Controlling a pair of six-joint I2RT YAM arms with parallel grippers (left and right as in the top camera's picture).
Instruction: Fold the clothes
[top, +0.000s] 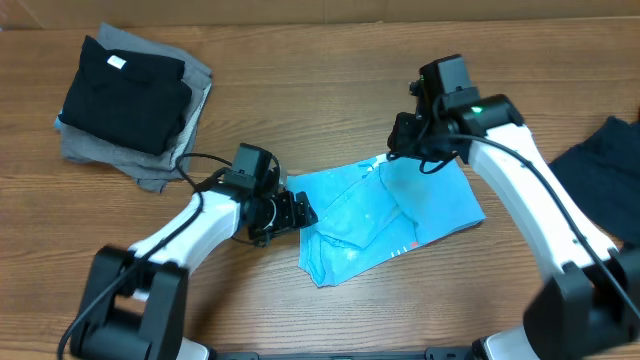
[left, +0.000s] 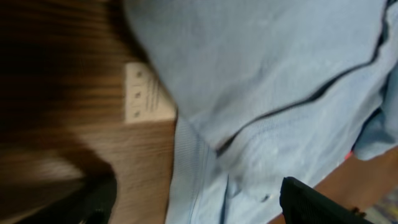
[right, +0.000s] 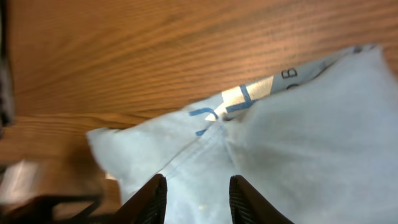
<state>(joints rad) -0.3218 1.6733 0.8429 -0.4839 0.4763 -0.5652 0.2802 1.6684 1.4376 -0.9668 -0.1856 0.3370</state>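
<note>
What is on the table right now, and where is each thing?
blue shirt: one, light blue, table centre, partly folded and rumpled
black shirt: one, black, folded, on top of the stack at far left
grey shirt: at least one, grey, under the black shirt
navy garment: one, dark navy, right edge, partly out of view
table: one, brown wood
left gripper: one, black, open, at the blue shirt's left edge
right gripper: one, black, open, over the blue shirt's far edge
</note>
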